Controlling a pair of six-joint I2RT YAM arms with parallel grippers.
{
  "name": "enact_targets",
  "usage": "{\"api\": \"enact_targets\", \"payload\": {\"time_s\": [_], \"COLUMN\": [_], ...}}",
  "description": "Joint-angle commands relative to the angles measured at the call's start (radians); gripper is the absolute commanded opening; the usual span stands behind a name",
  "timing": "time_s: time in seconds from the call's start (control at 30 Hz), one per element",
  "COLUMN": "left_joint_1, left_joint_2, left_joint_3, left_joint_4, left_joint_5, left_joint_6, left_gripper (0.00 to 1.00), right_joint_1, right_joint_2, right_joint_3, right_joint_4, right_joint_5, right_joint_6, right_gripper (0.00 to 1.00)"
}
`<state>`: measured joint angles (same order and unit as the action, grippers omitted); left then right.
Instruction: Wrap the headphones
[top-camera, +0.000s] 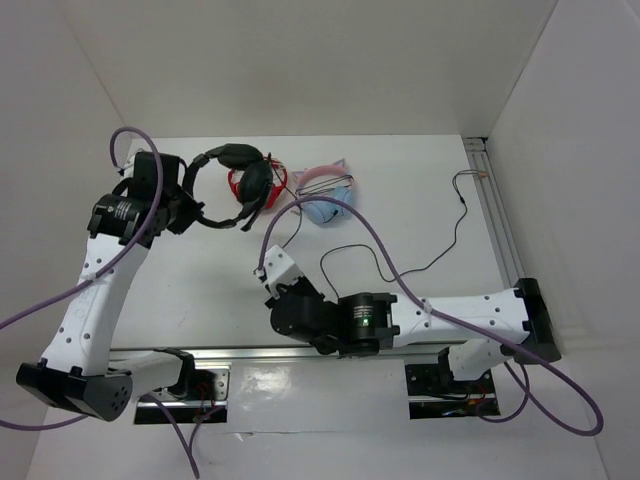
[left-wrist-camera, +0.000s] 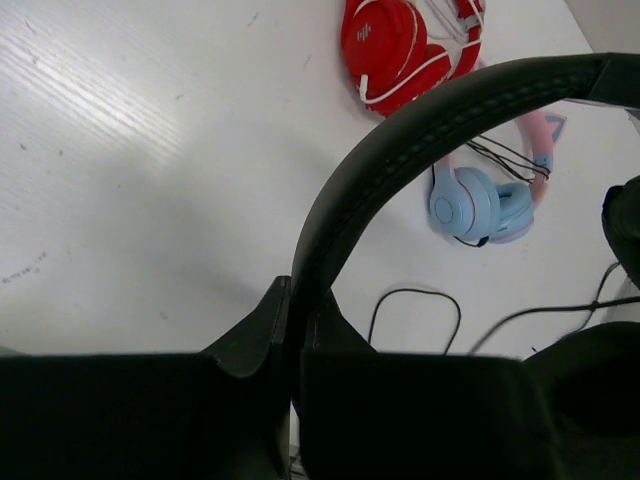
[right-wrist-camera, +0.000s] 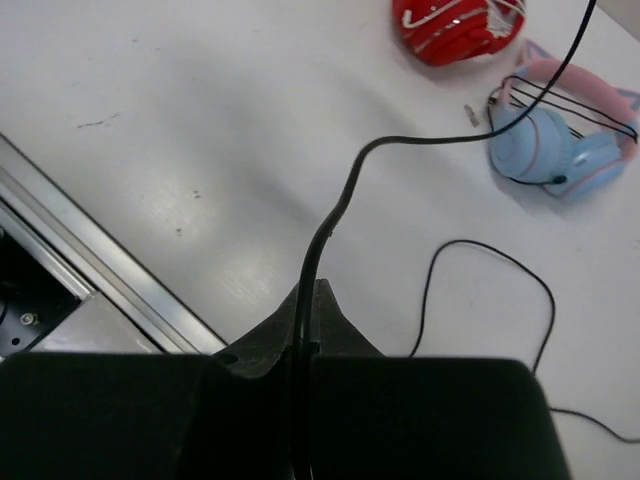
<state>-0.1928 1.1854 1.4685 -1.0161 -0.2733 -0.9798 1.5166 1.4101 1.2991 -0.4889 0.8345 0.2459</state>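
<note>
**White worktop (top-camera: 420, 190): snag risk along the cable**

Far left, my left fingers (left-wrist-camera: 296, 330) pinch the headband (left-wrist-camera: 420, 115) of the headphones (top-camera: 253, 182), held above the worktop. Further right, my right fingers (right-wrist-camera: 305, 330) are closed on the thin cable (right-wrist-camera: 322, 235). If I pull, I judge the slack could drag across the red-and-white headphones (left-wrist-camera: 385, 35) or the cat-ear headphones (left-wrist-camera: 480, 205), or slip the pinch. Count: three headsets, one of each; one long black cable trailing right.

- Red-and-white headphones (left-wrist-camera: 385, 40): folded, with a white cord looped over them. They lie on the white bench (top-camera: 400, 170) near its far edge, left of centre.
- Light-blue and pink cat-ear headphones (left-wrist-camera: 480, 205): lying flat just beside the red pair, on its right.
- Aluminium rails: one (top-camera: 497, 215) along the right edge, one (top-camera: 300, 352) along the near edge.
</note>
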Motion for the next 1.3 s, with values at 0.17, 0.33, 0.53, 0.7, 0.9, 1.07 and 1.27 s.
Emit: {"api": "enact_targets", "payload": {"time_s": [0.17,0.33,0.53,0.7,0.9,1.07,1.27], "left_joint_1": [0.015,0.015,0.015,0.015,-0.016,-0.048,-0.083], "left_joint_2": [-0.026,-0.026,-0.047,-0.081,-0.09,-0.101,-0.113], "left_joint_3": [-0.066,-0.123,-0.237,-0.284,-0.264,-0.329,-0.427], "left_joint_4": [0.014,0.044,0.094,0.143,0.128,0.119,0.191], "left_joint_5": [0.111,0.144,0.125,0.169,0.065,0.02,0.069], "left_joint_6": [-0.28,-0.29,-0.278,-0.215,-0.102,-0.08,-0.092], "left_gripper": [0.0,0.0,0.0,0.0,0.0,0.0,0.0], "right_joint_1": [0.017,0.017,-0.005,-0.059,-0.078,-0.087,-0.096], "right_joint_2": [0.144,0.23,0.273,0.282,0.259,0.25,0.25], "right_joint_3": [0.11,0.247,0.388,0.407,0.402,0.471,0.485], "right_joint_4": [0.151,0.173,0.164,0.154,0.165,0.139,0.139], "right_joint_5": [-0.126,-0.21,-0.238,-0.291,-0.304,-0.304,-0.279], "right_joint_6": [-0.126,-0.175,-0.211,-0.211,-0.211,-0.211,-0.211], "right_gripper": [0.0,0.0,0.0,0.0,0.0,0.0,0.0]}}
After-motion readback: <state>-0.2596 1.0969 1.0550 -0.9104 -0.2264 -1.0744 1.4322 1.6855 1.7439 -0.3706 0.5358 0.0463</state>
